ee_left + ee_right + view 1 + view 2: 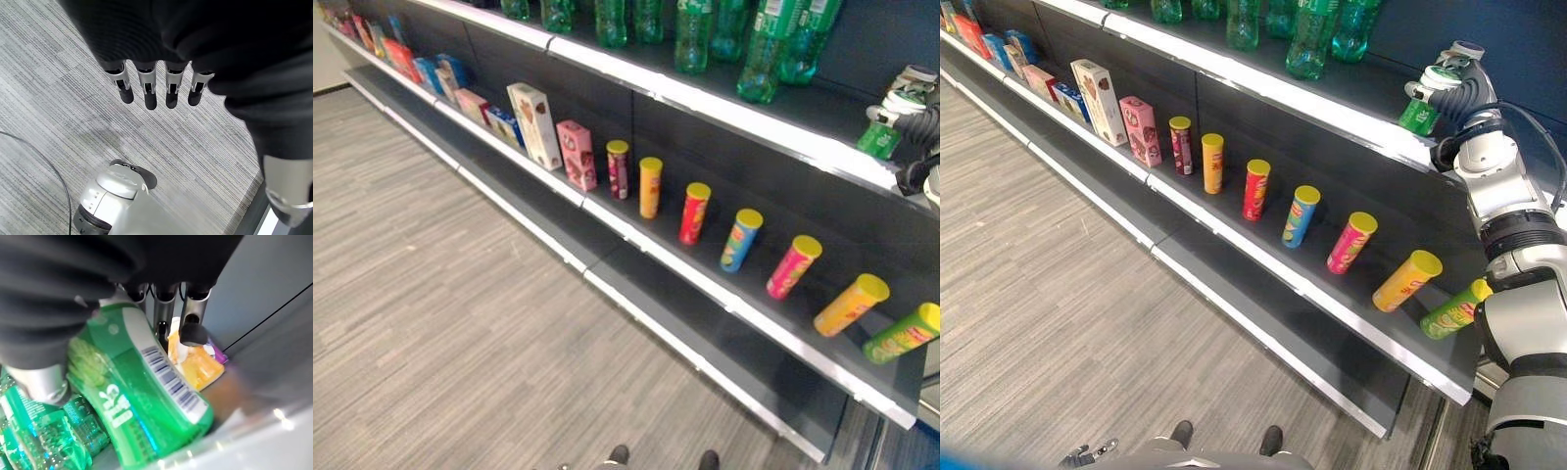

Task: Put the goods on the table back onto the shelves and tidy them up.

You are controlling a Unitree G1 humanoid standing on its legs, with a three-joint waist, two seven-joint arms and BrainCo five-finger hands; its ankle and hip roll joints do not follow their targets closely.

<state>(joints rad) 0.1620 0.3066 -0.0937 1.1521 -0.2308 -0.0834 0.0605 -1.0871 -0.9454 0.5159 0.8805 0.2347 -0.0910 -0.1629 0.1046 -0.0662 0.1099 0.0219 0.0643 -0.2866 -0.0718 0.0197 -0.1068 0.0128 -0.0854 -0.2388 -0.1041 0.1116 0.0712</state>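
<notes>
Here, in the left eye view, a long dark shelf unit (773, 323) runs along the grey floor (440, 323); its middle shelf carries a row of snack tubes with yellow lids, among them a red tube (694, 212), a blue tube (741, 239) and a pink tube (793, 265), each standing apart from its neighbour, and further along the same shelf stand a pink box (577, 154) and a taller white box (535, 124). On the shelf above stand green bottles (693, 34) in a cluster. In the right eye view the right hand (1449, 93) is raised to the near end of that upper shelf, its fingers wrapped round a green bottle (1420, 113) held just above the shelf's pale front edge; an orange tube (1407, 280) and a green tube (1453, 311) stand at the near end of the middle shelf below it. In the left wrist view the left hand (156, 88) hangs over the floor with its fingers straight, side by side and holding nothing. In the right wrist view the held bottle fills the space under the fingers, its barcode label facing out; other green bottles lie close beside it, and just behind it sits an orange-filled bottle (195, 363) near the shelf's back wall.
</notes>
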